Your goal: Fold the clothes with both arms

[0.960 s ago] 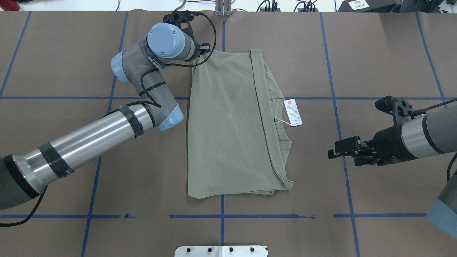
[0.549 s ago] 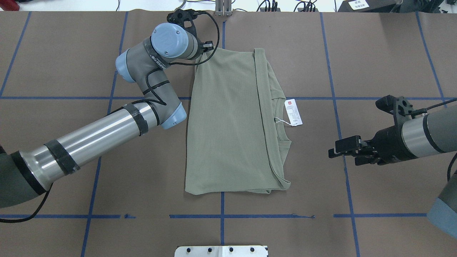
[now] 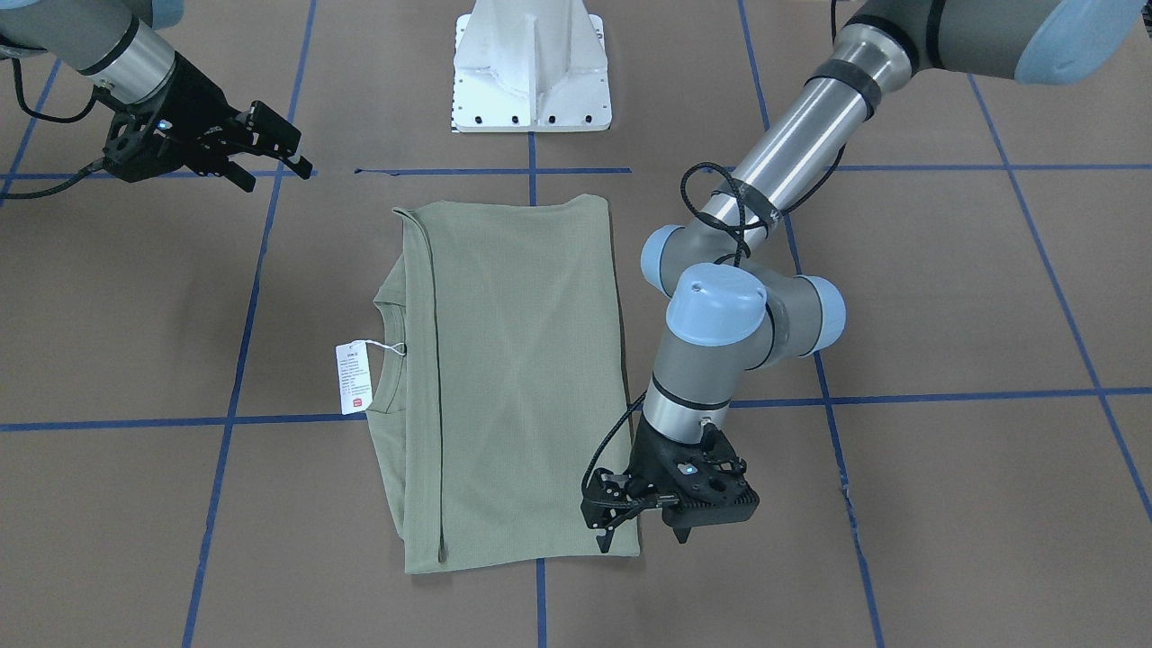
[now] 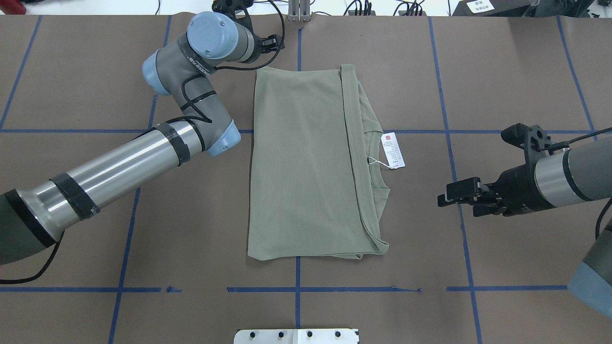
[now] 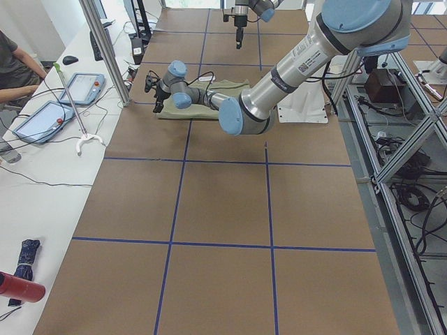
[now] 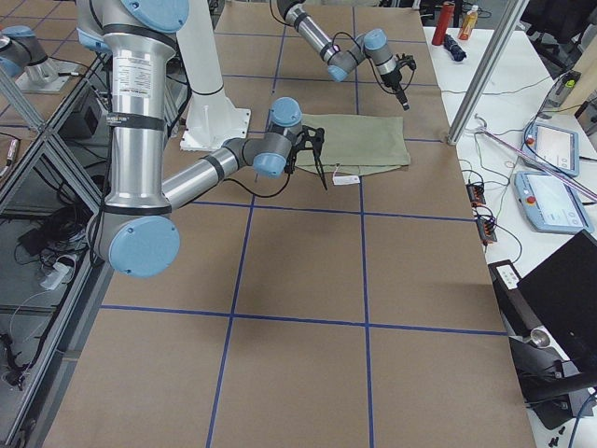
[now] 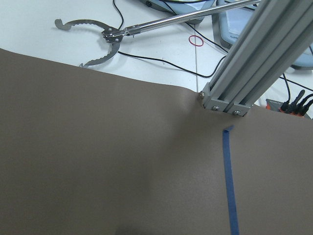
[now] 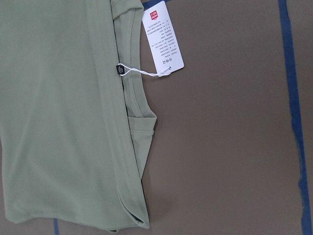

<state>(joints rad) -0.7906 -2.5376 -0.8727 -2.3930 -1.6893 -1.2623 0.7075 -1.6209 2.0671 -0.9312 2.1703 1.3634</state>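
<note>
The sage-green shirt lies folded flat mid-table, collar toward my right arm, and its white hang tag rests on the paper beside the neck. My left gripper hangs open over the shirt's far left corner and holds nothing. In the overhead view the left wrist hides that gripper. My right gripper is open and empty, hovering well clear of the collar side. The right wrist view looks down on the shirt and its tag. The left wrist view shows brown table paper and the white bench beyond it.
The white pedestal base stands at the robot's edge. At the far edge are an aluminium post and a metal grabber tool on the white bench. A seated person and tablets are beyond that edge.
My left gripper has let go of the shirt's far left corner and drawn back toward the far edge. That corner now lies flat. The right arm has barely shifted.
</note>
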